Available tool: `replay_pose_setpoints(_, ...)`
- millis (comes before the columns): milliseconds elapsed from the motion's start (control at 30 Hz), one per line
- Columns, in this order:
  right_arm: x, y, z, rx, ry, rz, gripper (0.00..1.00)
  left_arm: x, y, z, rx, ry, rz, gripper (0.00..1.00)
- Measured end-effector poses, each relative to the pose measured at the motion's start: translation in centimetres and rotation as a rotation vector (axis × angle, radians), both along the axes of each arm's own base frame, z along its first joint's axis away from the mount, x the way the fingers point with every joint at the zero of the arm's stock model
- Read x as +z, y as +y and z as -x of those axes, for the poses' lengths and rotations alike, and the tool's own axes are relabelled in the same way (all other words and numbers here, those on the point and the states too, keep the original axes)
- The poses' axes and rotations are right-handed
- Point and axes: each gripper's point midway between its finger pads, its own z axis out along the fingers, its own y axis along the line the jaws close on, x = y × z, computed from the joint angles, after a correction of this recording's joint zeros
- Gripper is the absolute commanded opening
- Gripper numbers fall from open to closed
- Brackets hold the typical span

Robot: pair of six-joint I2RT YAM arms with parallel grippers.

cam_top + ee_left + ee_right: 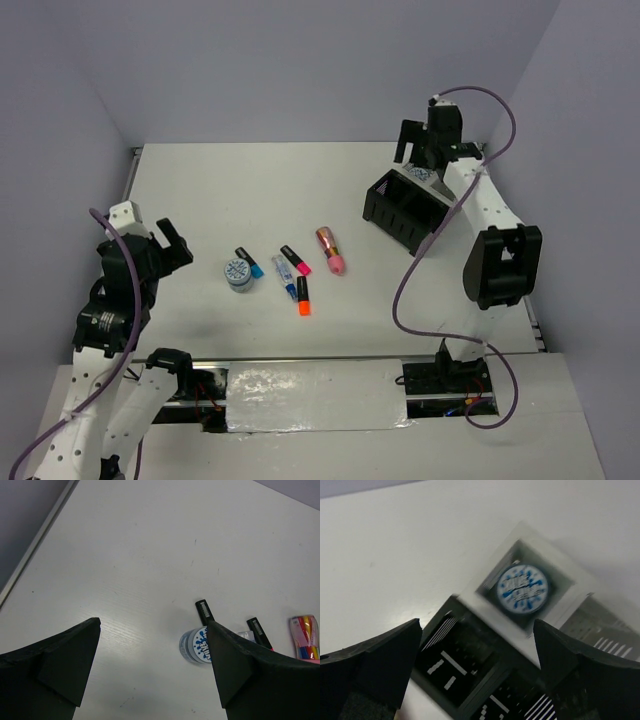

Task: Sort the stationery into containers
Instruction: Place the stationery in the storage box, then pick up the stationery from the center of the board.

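Observation:
A blue-white roll (238,273) lies on the table with a blue-capped highlighter (248,262), a white-blue marker (284,270), a pink-capped highlighter (295,260), an orange-capped highlighter (300,298) and a pink capsule (332,251). My left gripper (165,245) is open and empty, left of them; its wrist view shows the roll (196,645) by the right finger (235,665). My right gripper (425,150) is open and empty above the black organiser (405,210). In the right wrist view a second roll (522,587) lies inside the white organiser (487,562), beside the black organiser (490,690).
The table's raised left rim (130,175) runs near the left arm. The right arm's purple cable (405,285) hangs over the table right of the stationery. The back wall stands close behind the organisers.

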Motion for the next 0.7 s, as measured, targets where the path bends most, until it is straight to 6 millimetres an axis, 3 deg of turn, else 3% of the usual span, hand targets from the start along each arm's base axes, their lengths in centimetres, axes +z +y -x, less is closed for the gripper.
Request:
replay_pose_setpoints(67, 0.6, 2.7, 1.7, 0.058, -0.005, -0.006, 1.00, -0.1, 0.4, 0.0, 0.025, 0.007, -0.009, 0.99)
replay_pose_setpoints(167, 2.3, 8.6, 4.6, 0.191, -0.049, -0.017, 1.00, -0.6, 1.4, 0.0, 0.082, 0.035, -0.029, 0.99)
replay_pose_setpoints(267, 4.2, 16.7, 8.5, 0.384, -0.111, -0.040, 1.00, -1.2, 2.9, 0.4, 0.173, 0.082, -0.048, 0.99)
replay_pose_setpoints(367, 4.7, 24.5, 13.0, 0.575, -0.147, -0.067, 1.00, -1.4, 4.4, 1.1, 0.260, 0.100, -0.059, 0.99)
replay_pose_setpoints(467, 3.7, 30.2, 16.6, 0.708, -0.145, -0.083, 1.00, -1.3, 5.3, 1.9, 0.316, 0.096, -0.062, 0.99)
replay_pose_setpoints(533, 1.9, 34.3, 18.9, 0.794, -0.115, -0.073, 1.00, -0.9, 5.8, 2.6, 0.346, 0.074, -0.063, 0.99)
replay_pose_setpoints(700, -3.7, 41.1, 21.2, 0.891, -0.031, 0.007, 1.00, 0.8, 6.9, 4.6, 0.430, -0.013, -0.043, 0.99)
